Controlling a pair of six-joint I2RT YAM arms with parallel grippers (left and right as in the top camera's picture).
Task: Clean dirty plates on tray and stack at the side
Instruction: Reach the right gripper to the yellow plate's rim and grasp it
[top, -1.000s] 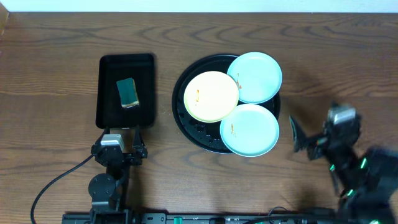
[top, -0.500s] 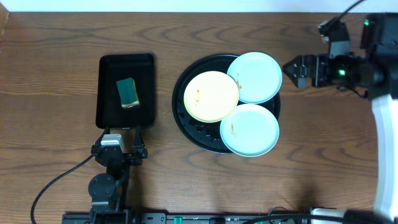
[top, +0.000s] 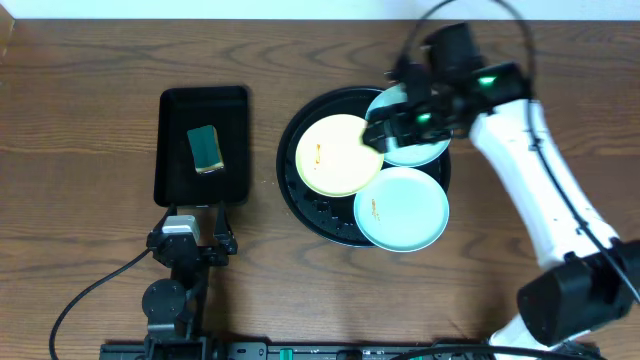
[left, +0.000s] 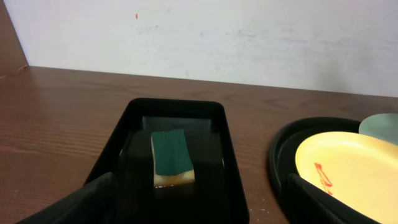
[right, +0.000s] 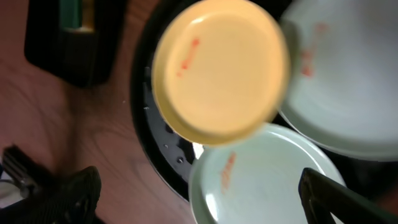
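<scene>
On tray (top: 286, 172): three plates (top: 338, 155), one yellow, two mint; left claw (left: 200, 198) agape, right claw (right: 199, 196) agape, both empty

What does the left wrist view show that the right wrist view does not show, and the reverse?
Only left wrist: the white wall behind the table. Only right wrist: the near mint plate with its orange smear. Both: the yellow plate, the round tray, the sponge in the rectangular tray.
</scene>
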